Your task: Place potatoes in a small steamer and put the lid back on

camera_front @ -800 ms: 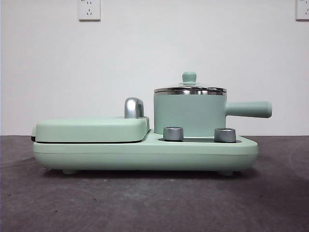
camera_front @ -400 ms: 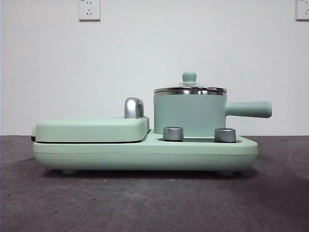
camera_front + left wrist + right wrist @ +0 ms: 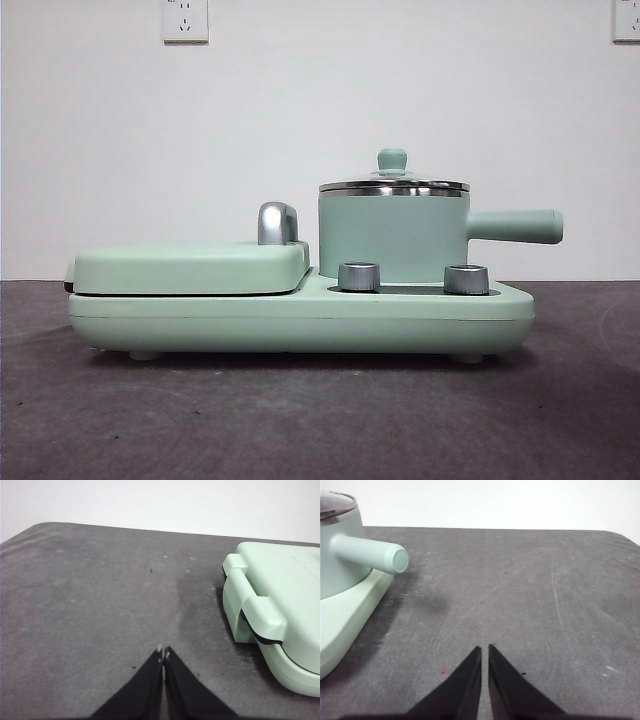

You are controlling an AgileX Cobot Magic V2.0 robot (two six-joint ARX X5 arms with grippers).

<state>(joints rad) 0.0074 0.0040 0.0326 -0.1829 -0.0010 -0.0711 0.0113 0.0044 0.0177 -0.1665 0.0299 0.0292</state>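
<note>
Nearest the cameras, the left gripper [image 3: 163, 655] hangs over bare dark table [image 3: 300, 420] with its jaws pressed together on nothing, just beside the closed griddle cover [image 3: 280, 595]; the right gripper [image 3: 484, 650] hangs likewise, jaws nearly touching and empty, near the free end of the steamer's side handle [image 3: 370, 554]. Farther back, the small steamer [image 3: 392, 238] stands upright on the mint-green base [image 3: 300, 315], behind two steel dials [image 3: 359, 276]. The lid [image 3: 393, 184] sits level on its rim. No potato is visible in any view. The lid is probably light but rigid, and its glass breakable and slippery; the small knob [image 3: 392, 159] is judged the only safe hold, taken squarely from above.
</note>
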